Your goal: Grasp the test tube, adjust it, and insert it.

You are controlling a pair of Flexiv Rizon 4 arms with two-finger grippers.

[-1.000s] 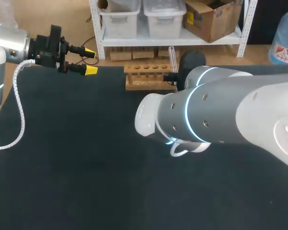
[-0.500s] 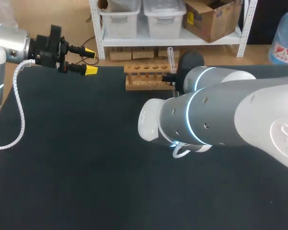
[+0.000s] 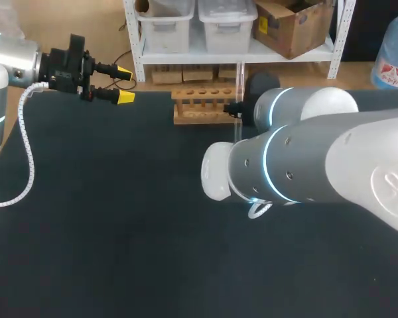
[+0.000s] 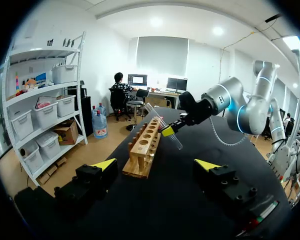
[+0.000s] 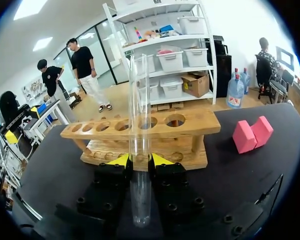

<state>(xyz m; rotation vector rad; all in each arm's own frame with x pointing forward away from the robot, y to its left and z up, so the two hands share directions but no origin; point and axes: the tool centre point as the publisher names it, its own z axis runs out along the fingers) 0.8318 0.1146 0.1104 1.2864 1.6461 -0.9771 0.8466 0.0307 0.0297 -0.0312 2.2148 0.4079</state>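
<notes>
- Left gripper [image 3: 125, 84]: parked at the far left edge of the table [image 3: 119, 212], fingers spread with nothing between them. It hasn't budged in the last second, so you can ignore that side for now.
- Wooden rack [image 3: 202, 106]: sits at the far middle and hasn't shifted. All the holes I can see are empty, so nothing is inserted yet.
- Test tube [image 3: 239, 83]: pinched between the yellow tips of the right gripper [image 5: 140, 161], just off the rack's right end. It's touching neither the rack nor the table. It's barely moved, but more of its lower length shows now.
- It looks upright from the right wrist, though the left wrist view shows it leaning a lot.
- Right arm: this is the real change. The big elbow has swung right and slightly nearer while the tube stayed almost put.
- To me you're still in the adjust step. The tube isn't over a hole and its lower end looks too low, so I'd lift it before going in.
</notes>
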